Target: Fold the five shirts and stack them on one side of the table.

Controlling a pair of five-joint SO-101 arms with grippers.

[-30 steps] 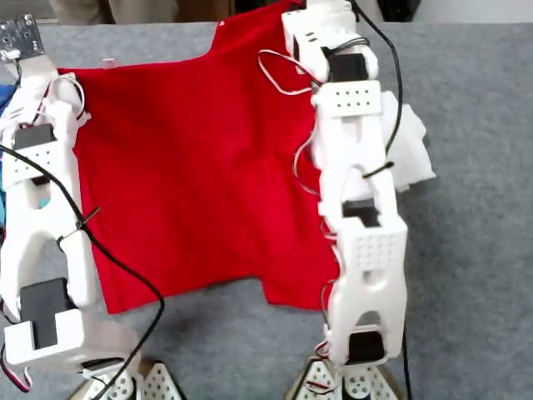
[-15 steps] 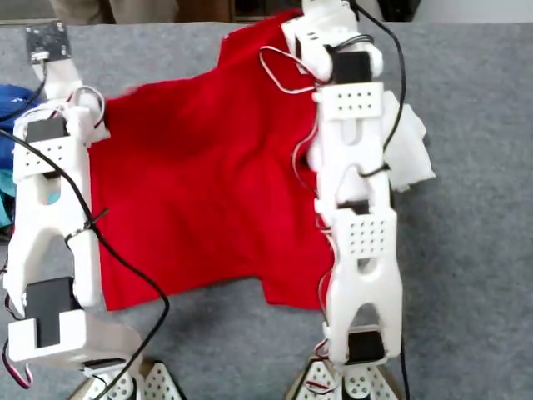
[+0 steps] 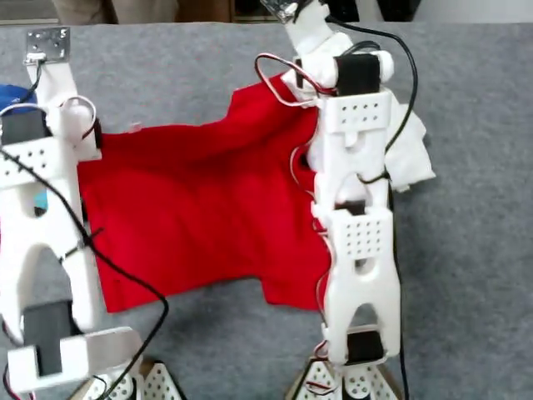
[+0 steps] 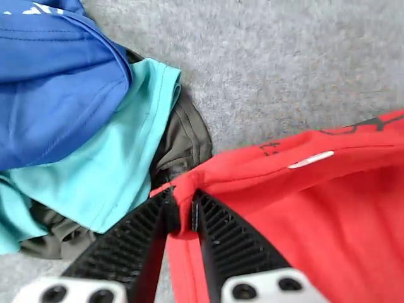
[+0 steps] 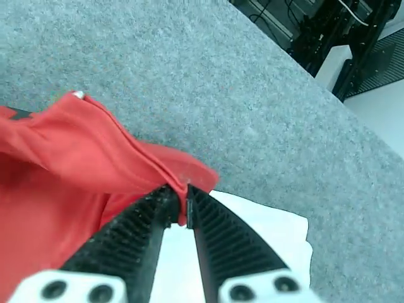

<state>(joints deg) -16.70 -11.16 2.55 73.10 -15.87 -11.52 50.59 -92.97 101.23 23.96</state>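
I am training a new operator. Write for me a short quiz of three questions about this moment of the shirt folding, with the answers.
1. True or false: the left gripper and the right gripper are both shut on the red shirt.
2. What lies on the table close to the right gripper? A: a white cloth. B: a green towel. C: a yellow shirt.
3. Fill in: in the left wrist view, the blue shirt lies on a ____ one.

Key: 1 true; 2 A; 3 teal, the teal shirt.

The red shirt (image 3: 191,208) is matt cloth; the counter (image 3: 475,250) under it is rough felt; left tool (image 4: 182,201) and right tool (image 5: 180,194) are ribbed black plastic.
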